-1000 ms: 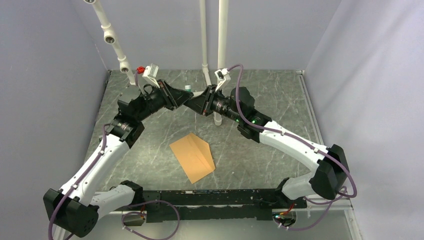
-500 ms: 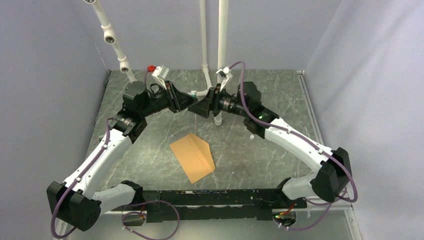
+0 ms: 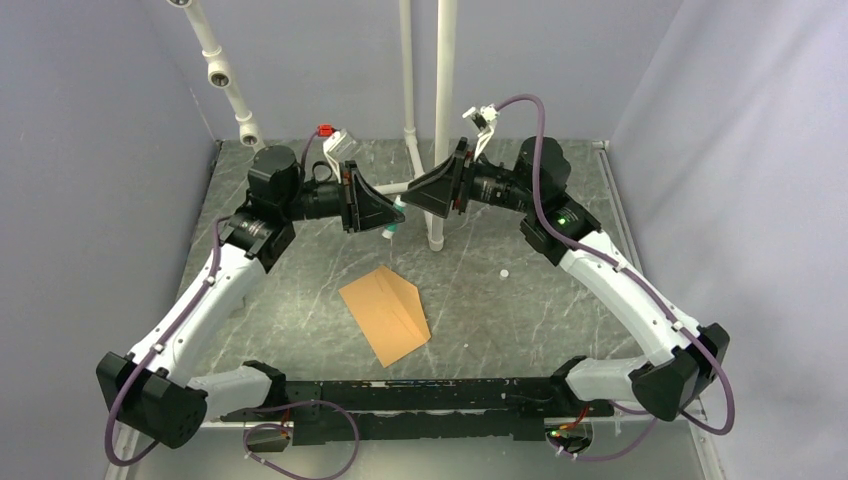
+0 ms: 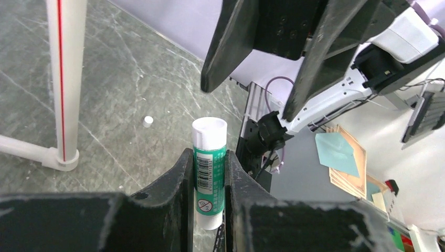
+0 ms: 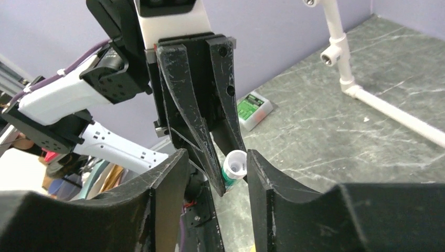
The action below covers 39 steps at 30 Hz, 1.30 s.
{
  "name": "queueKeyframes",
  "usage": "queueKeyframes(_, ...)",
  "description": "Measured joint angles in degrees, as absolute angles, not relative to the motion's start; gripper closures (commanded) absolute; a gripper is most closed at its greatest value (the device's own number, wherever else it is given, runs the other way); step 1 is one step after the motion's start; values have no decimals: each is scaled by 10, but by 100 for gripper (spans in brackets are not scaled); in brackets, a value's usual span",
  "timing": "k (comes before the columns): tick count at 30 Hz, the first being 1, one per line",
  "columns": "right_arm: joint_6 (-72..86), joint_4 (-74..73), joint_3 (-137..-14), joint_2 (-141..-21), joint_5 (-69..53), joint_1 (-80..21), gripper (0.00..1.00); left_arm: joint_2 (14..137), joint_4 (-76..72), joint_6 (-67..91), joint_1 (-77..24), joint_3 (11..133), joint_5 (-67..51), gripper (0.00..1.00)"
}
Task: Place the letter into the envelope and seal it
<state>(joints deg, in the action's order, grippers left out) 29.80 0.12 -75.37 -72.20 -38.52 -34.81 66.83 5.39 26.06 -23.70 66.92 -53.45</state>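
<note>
Over the far half of the grey worktop (image 3: 500,320), my left tool (image 4: 208,153) clamps a green-and-white glue stick (image 4: 210,178) by its body. Its open white tip points toward my right tool (image 5: 216,153), which faces it with jaws apart, holding nothing. The envelope (image 3: 385,315) lies flat between the 2 arms, a crease running across it. A small white cap (image 3: 505,272) sits to its right.
</note>
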Motion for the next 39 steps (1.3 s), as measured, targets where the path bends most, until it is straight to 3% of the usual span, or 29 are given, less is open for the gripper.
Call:
queueKeyframes(9, 303, -6, -754, -752, -428, -348, 50, 682, 51, 258, -237, 677, -571, 98)
queueKeyframes(18, 296, -25, -762, -756, -439, -350, 99, 686, 60, 227, -237, 696, -592, 97)
queueKeyframes(23, 335, -29, -767, -759, -394, -357, 100, 695, 113, 167, -234, 729, -578, 97)
queueKeyframes(30, 455, -98, -813, -791, -198, -395, 100, 715, 199, 13, -234, 775, -477, 98)
queueKeyframes(33, 452, -147, -851, -811, -105, -425, 54, 729, 221, -37, -233, 789, -451, 98)
queueKeyframes(34, 443, -147, -852, -811, -85, -434, 43, 734, 233, -46, -232, 798, -452, 97)
queueKeyframes(36, 425, -117, -839, -799, -77, -444, 30, 742, 255, -65, -234, 818, -469, 98)
queueKeyframes(39, 356, -47, -758, -732, -98, -447, 24, 740, 282, -75, -242, 824, -519, 97)
